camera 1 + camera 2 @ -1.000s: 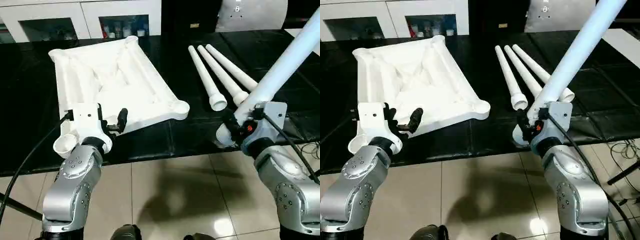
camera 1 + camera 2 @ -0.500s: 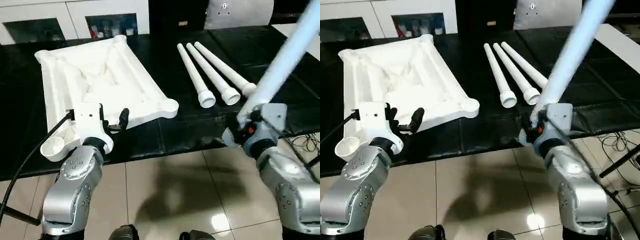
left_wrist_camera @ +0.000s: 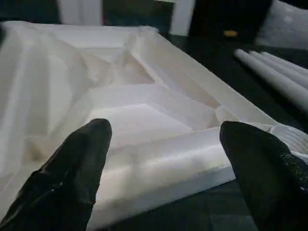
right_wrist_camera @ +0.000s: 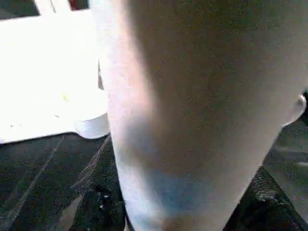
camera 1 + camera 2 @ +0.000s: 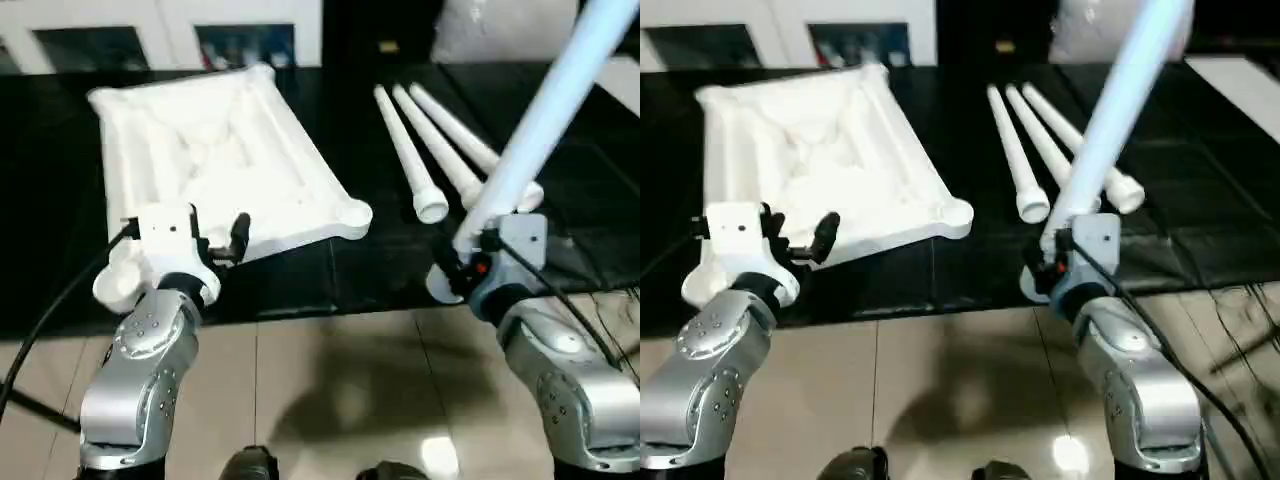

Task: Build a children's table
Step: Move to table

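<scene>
- Tabletop (image 5: 215, 160) is laid upside down on the black bench (image 5: 380, 270), ribbed underside up, with one corner socket (image 5: 357, 213) at its near right corner.
- One leg (image 5: 545, 115) is grasped by the right claw (image 5: 462, 268) near its wide end and is held tilted, its narrow end raised up and away, to the right of the tabletop.
- Three more legs (image 5: 432, 150) are laid side by side on the bench, right of the tabletop and just behind the held leg.
- Left claw (image 3: 163, 159) is released, its fingers (image 3: 82, 159) spread wide over the tabletop's near edge, nothing between them.
- Judged next: the held leg should be brought upright, wide end down, and lined up squarely over the near right socket before being pressed in.
- Open bench is left between tabletop and lying legs; the tabletop's near left corner rests on the bench, short of its front edge.
</scene>
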`<state>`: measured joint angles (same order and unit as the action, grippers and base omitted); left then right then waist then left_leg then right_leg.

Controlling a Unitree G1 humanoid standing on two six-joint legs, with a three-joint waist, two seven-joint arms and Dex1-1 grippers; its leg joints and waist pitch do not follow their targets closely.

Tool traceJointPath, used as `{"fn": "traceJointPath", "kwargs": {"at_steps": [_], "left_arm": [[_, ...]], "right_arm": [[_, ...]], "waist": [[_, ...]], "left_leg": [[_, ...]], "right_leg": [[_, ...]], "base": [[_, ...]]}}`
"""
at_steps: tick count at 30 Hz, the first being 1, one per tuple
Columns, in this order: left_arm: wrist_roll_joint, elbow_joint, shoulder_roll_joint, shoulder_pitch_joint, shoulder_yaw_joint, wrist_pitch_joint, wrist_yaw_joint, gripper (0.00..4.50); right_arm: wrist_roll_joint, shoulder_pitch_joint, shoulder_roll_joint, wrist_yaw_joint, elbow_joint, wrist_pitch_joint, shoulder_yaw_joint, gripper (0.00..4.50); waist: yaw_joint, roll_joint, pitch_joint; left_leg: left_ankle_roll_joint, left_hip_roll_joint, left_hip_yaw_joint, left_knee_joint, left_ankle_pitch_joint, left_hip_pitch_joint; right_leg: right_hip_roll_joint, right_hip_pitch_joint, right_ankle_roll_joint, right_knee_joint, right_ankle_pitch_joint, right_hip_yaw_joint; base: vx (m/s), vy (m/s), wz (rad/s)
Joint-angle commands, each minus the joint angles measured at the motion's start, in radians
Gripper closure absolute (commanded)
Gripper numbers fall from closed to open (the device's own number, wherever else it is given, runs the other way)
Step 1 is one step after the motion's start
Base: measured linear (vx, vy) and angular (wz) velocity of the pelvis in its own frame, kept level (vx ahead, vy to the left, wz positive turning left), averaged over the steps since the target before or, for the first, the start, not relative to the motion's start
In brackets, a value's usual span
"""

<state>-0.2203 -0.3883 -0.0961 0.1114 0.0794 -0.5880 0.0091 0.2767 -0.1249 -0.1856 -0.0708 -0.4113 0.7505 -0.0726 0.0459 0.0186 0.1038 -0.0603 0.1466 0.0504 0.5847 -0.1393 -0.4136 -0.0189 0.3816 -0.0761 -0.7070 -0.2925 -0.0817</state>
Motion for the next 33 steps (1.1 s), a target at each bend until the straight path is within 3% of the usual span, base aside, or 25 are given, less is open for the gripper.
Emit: {"fn": "traceJointPath", "kwargs": {"at_steps": [1,2,3,4,5,7,9,10,11,12,14,15,16,17,19,20,21,23,26,27,28,30,31,32,33], "left_arm": [[0.005,-0.001,0.005,0.005,-0.016,-0.018,0.007,0.47],[0.005,-0.001,0.005,0.007,-0.017,-0.018,0.007,0.47],[0.007,0.002,0.004,0.009,-0.021,-0.013,0.003,0.47],[0.009,0.003,0.003,0.007,-0.024,-0.010,0.001,0.47],[0.010,0.003,0.003,0.006,-0.025,-0.009,0.000,0.47],[0.016,0.001,-0.001,0.003,-0.032,-0.008,-0.003,0.47],[0.022,-0.001,-0.004,0.003,-0.041,-0.007,-0.009,0.47],[0.023,-0.001,-0.003,0.003,-0.041,-0.007,-0.010,0.47],[0.024,0.000,-0.001,0.004,-0.041,-0.007,-0.012,0.47],[0.023,0.000,0.000,0.001,-0.040,-0.005,-0.012,0.47],[0.023,0.001,0.001,0.000,-0.039,-0.001,-0.011,0.47],[0.024,0.003,0.001,-0.001,-0.040,0.001,-0.011,0.47],[0.023,0.006,-0.002,0.003,-0.043,0.009,-0.016,0.47],[0.022,0.006,-0.003,0.006,-0.044,0.014,-0.020,0.47],[0.016,0.006,-0.002,0.008,-0.042,0.024,-0.025,0.47],[0.013,0.006,0.000,0.008,-0.039,0.027,-0.027,0.47],[0.002,0.001,0.003,0.005,-0.035,0.028,-0.033,0.47],[-0.004,-0.006,0.006,0.001,-0.031,0.027,-0.039,0.47],[0.001,-0.008,0.005,0.001,-0.030,0.025,-0.039,0.47],[0.000,-0.008,0.004,0.002,-0.030,0.025,-0.040,0.47],[-0.002,-0.010,0.001,0.001,-0.030,0.026,-0.045,0.47],[-0.006,-0.009,0.002,0.002,-0.024,0.027,-0.047,0.47],[-0.006,-0.009,0.002,0.002,-0.024,0.027,-0.047,0.47],[-0.007,-0.008,0.003,0.004,-0.021,0.028,-0.047,0.47],[-0.008,-0.006,0.003,0.005,-0.019,0.028,-0.048,0.47]], "right_arm": [[0.000,-0.003,-0.012,0.006,-0.011,-0.006,-0.033,2.59],[0.001,-0.005,-0.013,0.005,-0.010,-0.005,-0.033,2.59],[0.008,-0.003,-0.017,-0.005,-0.009,0.003,-0.027,2.59],[0.007,0.002,-0.015,0.000,-0.012,0.011,-0.027,2.59],[0.006,0.005,-0.014,0.003,-0.015,0.016,-0.028,2.59],[0.035,0.011,0.016,0.012,-0.026,0.018,-0.063,2.59],[0.048,0.006,0.029,0.015,-0.026,0.023,-0.080,2.59],[0.048,0.005,0.028,0.015,-0.026,0.024,-0.080,2.59],[0.053,0.004,0.029,0.011,-0.025,0.026,-0.079,2.59],[0.058,0.009,0.030,0.009,-0.031,0.030,-0.078,2.59],[0.053,0.009,0.031,0.013,-0.036,0.032,-0.075,2.59],[0.047,0.008,0.032,0.017,-0.037,0.031,-0.071,2.59],[0.012,0.004,0.003,0.000,-0.023,0.018,-0.033,2.59],[-0.003,0.003,-0.010,-0.009,-0.019,0.011,-0.014,2.59],[-0.032,0.000,-0.022,-0.009,-0.021,-0.005,0.009,2.59],[-0.033,-0.001,-0.019,-0.006,-0.023,-0.009,0.010,2.59],[-0.038,0.000,-0.020,-0.003,-0.028,-0.019,0.013,2.59],[-0.039,-0.002,-0.020,-0.003,-0.032,-0.027,0.017,2.59],[-0.044,-0.008,-0.022,-0.007,-0.028,-0.024,0.030,2.59],[-0.050,-0.011,-0.026,-0.008,-0.025,-0.026,0.038,2.59],[-0.053,-0.013,-0.031,-0.018,-0.024,-0.032,0.052,2.59],[-0.055,-0.013,-0.027,-0.021,-0.026,-0.035,0.056,2.59],[-0.055,-0.013,-0.027,-0.021,-0.026,-0.035,0.056,2.59],[-0.057,-0.013,-0.026,-0.021,-0.026,-0.035,0.056,2.59],[-0.059,-0.014,-0.025,-0.022,-0.025,-0.036,0.057,2.59]], "waist": [[0.043,-0.024,-0.048],[0.050,-0.037,-0.024],[0.058,-0.047,-0.030],[0.060,-0.033,-0.039],[0.057,-0.017,-0.044],[0.040,0.008,-0.067],[0.024,0.024,-0.062],[0.025,0.013,-0.058],[0.039,-0.010,-0.043],[0.060,-0.005,-0.032],[0.059,-0.001,-0.036],[0.046,0.020,-0.050],[0.025,0.045,-0.067],[0.018,0.047,-0.067],[0.006,0.034,-0.059],[0.022,-0.004,-0.051],[0.036,-0.009,-0.032],[0.041,0.001,-0.027],[0.008,0.029,-0.020],[-0.010,0.042,-0.011],[-0.017,0.048,-0.011],[-0.012,0.039,-0.005],[-0.025,0.015,0.000],[-0.011,-0.008,0.002],[0.016,-0.015,0.000]], "left_leg": [[0.146,-0.053,0.073,0.153,-0.189,-0.025],[0.097,-0.057,0.070,0.141,-0.101,-0.042],[0.108,-0.052,0.063,0.083,-0.103,-0.032],[0.138,-0.028,0.046,0.038,-0.107,-0.005],[0.153,-0.009,0.036,0.016,-0.109,0.005],[0.214,0.100,-0.017,-0.021,-0.128,0.050],[0.271,0.214,-0.077,-0.047,-0.143,0.057],[0.248,0.186,-0.062,-0.035,-0.165,0.048],[0.160,0.052,0.010,0.008,-0.171,0.011],[0.124,-0.016,0.051,0.042,-0.110,0.019],[0.127,-0.004,0.047,0.008,-0.073,0.012],[0.141,0.060,0.013,-0.019,-0.094,0.037],[0.195,0.191,-0.060,-0.050,-0.130,0.068],[0.230,0.238,-0.087,-0.065,-0.131,0.068],[0.220,0.189,-0.063,-0.046,-0.154,0.075],[0.139,0.052,0.013,0.000,-0.171,0.023],[0.116,0.007,0.037,0.035,-0.114,0.025],[0.122,0.019,0.041,0.003,-0.095,0.026],[0.061,0.098,0.000,-0.057,-0.479,0.102],[0.034,0.134,-0.030,-0.092,-0.701,0.120],[0.012,0.165,-0.053,-0.148,-0.896,0.121],[0.015,0.141,-0.024,-0.167,-0.990,0.137],[0.034,0.111,-0.004,-0.147,-0.950,0.137],[0.044,0.017,0.039,-0.043,-0.639,0.084],[0.125,-0.025,0.052,0.123,-0.232,0.053]], "right_leg": [[-0.165,-0.073,-0.196,0.224,-0.307,0.127],[-0.151,-0.061,0.073,0.220,-0.409,0.120],[-0.141,-0.081,0.299,0.210,-0.374,0.136],[-0.138,-0.087,0.373,0.214,-0.277,0.119],[-0.132,-0.088,0.368,0.215,-0.206,0.107],[-0.111,-0.056,0.322,0.187,-0.065,0.070],[-0.197,-0.034,0.134,0.102,0.060,0.114],[-0.209,-0.036,0.116,0.115,0.064,0.130],[-0.198,-0.074,0.177,0.184,-0.070,0.123],[-0.160,-0.073,0.317,0.235,-0.357,0.108],[-0.102,-0.078,0.396,0.248,-0.342,0.067],[-0.092,-0.070,0.378,0.234,-0.212,0.038],[-0.132,-0.060,0.250,0.172,-0.075,0.045],[-0.153,-0.048,0.184,0.113,0.000,0.062],[-0.195,-0.014,0.035,0.100,0.124,0.114],[-0.203,-0.063,0.067,0.173,0.086,0.131],[-0.198,-0.070,0.140,0.217,-0.230,0.114],[-0.148,-0.063,0.178,0.237,-0.444,0.088],[-0.119,-0.048,0.113,0.238,-0.549,0.038],[-0.106,-0.059,0.075,0.206,-0.473,0.020],[-0.085,-0.076,0.049,0.092,-0.311,0.018],[-0.075,-0.040,0.018,0.041,-0.117,0.033],[-0.086,-0.037,0.011,0.085,-0.168,0.054],[-0.180,-0.100,0.043,0.218,-0.621,0.113],[-0.242,-0.112,0.043,0.292,-0.935,0.187]], "base": [[-0.011,-0.235,0.02],[-0.030,-0.212,-0.01],[-0.030,-0.212,-0.01],[-0.039,-0.167,0.02],[-0.024,-0.115,0.02],[-0.021,-0.105,0.05],[-0.017,-0.085,0.06],[-0.017,-0.054,0.03],[-0.036,-0.058,0.05],[-0.036,-0.058,0.05],[0.000,0.000,0.00],[0.000,0.000,0.00],[0.000,0.000,0.00],[0.001,0.063,0.01],[0.000,0.032,0.00],[0.000,0.000,0.00],[0.000,0.000,0.00],[0.000,0.000,0.00],[-0.013,0.046,0.00],[-0.008,0.075,-0.01],[0.015,0.073,-0.08],[0.000,0.000,0.00],[0.000,0.000,0.00],[0.000,0.000,0.00],[0.000,0.000,0.00]]}}
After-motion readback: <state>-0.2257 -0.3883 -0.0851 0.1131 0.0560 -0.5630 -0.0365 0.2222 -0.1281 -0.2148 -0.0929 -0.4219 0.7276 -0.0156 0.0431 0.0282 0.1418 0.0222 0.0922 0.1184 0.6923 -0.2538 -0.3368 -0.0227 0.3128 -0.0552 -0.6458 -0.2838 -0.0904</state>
